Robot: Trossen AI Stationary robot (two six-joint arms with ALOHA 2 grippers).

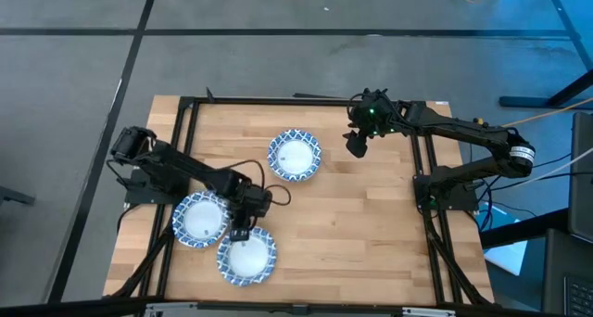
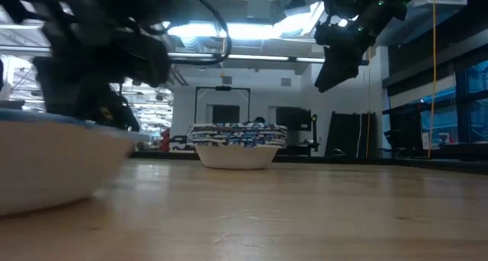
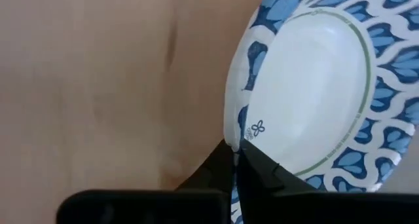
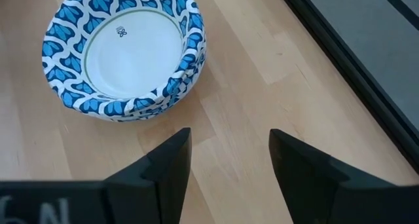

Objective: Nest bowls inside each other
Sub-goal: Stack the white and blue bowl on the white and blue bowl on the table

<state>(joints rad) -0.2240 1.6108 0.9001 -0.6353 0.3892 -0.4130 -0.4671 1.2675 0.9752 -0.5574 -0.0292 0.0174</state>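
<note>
Blue-and-white patterned bowls stand at three places on the wooden table. A nested stack (image 1: 295, 156) is at the middle far side and also shows in the right wrist view (image 4: 124, 50) and the low view (image 2: 236, 143). One bowl (image 1: 200, 218) is at the near left. Another bowl (image 1: 248, 258) is near the front edge. My left gripper (image 1: 240, 234) is shut on that front bowl's rim. My right gripper (image 1: 357, 145) hangs open and empty above the table, to the right of the stack. My left gripper (image 3: 236, 162) pinches the front bowl's rim (image 3: 233, 133) on its far side, one finger inside the bowl and one outside. The fingers come from above, pointing down. In the low view the bowl (image 2: 46, 165) sits upright with its base on the table.
A black frame (image 1: 185, 113) runs along the table's left, far and right sides. A dark cable (image 1: 243, 169) loops over the left arm. Bare wood (image 1: 361, 234) lies across the middle and near right of the table.
</note>
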